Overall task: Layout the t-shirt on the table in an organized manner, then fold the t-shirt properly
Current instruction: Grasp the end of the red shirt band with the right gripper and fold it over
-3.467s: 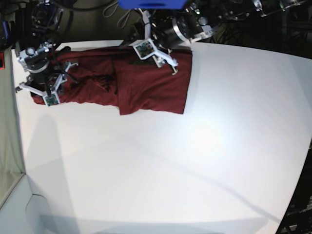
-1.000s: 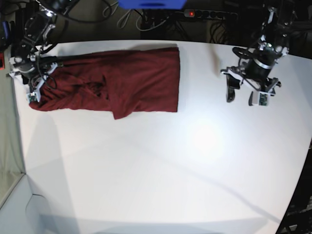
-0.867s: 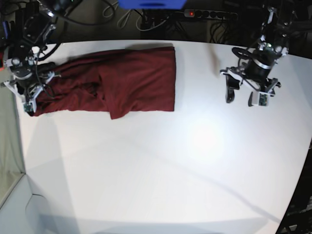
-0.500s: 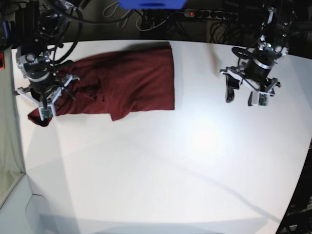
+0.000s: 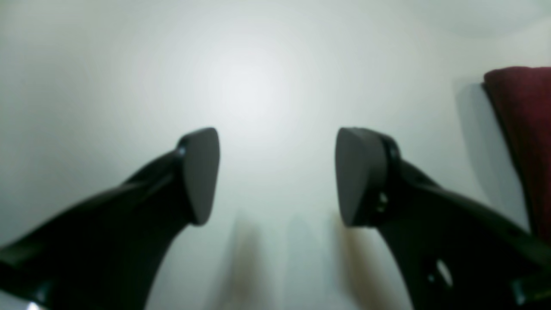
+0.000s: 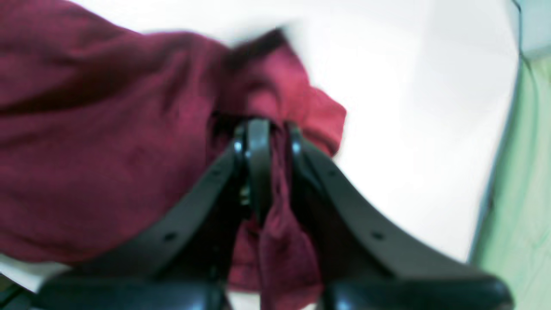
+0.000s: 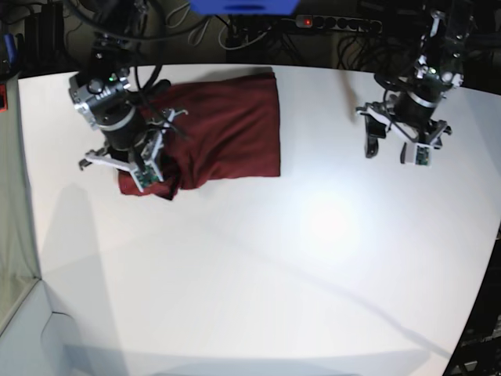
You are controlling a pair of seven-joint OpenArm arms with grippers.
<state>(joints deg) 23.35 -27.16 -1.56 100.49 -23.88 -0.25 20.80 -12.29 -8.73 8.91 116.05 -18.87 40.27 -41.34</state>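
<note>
The maroon t-shirt (image 7: 231,121) lies bunched at the back left of the white table (image 7: 258,266). My right gripper (image 7: 131,169) sits over the shirt's left end, shut on a fold of it. In the right wrist view the t-shirt (image 6: 107,150) is pinched between the jaws of the right gripper (image 6: 275,142), with a strip of cloth hanging down between the fingers. My left gripper (image 7: 395,151) hovers open at the back right, well apart from the shirt. In the left wrist view the left gripper (image 5: 277,176) holds nothing above the bare table (image 5: 258,64); a t-shirt (image 5: 527,129) edge shows far right.
A power strip (image 7: 337,23) with a red light, cables and a blue object (image 7: 243,6) lie beyond the table's far edge. The table's left edge is near the right arm, with a green surface (image 6: 525,181) past it.
My right gripper has dragged the shirt's left end rightward and toward the front, so the shirt is shorter and bunched. The left gripper has moved from over the shirt to the back right, open.
</note>
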